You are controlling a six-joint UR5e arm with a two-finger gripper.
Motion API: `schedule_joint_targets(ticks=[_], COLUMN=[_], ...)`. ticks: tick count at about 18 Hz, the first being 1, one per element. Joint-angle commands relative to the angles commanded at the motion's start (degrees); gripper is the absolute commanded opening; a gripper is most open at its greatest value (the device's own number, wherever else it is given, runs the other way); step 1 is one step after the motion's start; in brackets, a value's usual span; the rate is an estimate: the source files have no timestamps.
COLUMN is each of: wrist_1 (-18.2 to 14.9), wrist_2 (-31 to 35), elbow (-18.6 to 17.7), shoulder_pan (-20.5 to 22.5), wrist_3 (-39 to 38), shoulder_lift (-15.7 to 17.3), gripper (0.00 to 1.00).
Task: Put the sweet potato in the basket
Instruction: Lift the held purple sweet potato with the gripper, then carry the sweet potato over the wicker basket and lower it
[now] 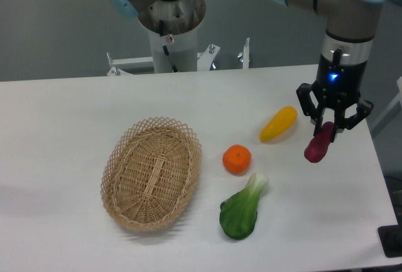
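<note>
While the end effector (331,129) pinches the upper end of the sweet potato (319,143) between its dark fingers, the tuber hangs tilted, far to the right of the basket (151,173), and I cannot tell whether its lower tip touches the white bench (63,115). Between the basket and the sweet potato lie a round orange fruit (237,159), a yellow vegetable (278,124) farther back, and a leafy green vegetable (242,209) nearer the front edge.
</note>
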Motion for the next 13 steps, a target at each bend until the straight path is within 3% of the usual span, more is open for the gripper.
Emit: schedule_joint_targets(ticks=[4, 8, 13], wrist_1=[-0.26, 0.26, 1.75], wrist_2=[0.26, 0.44, 0.97], elbow=[-1.14, -5.79, -9.22], shoulder_pan=[-1.14, -2.81, -10.35], wrist_3=[-2.46, -6.15, -16.94], shoulder_lift=[1.58, 4.39, 6.15], gripper=[0.25, 0.24, 0.24])
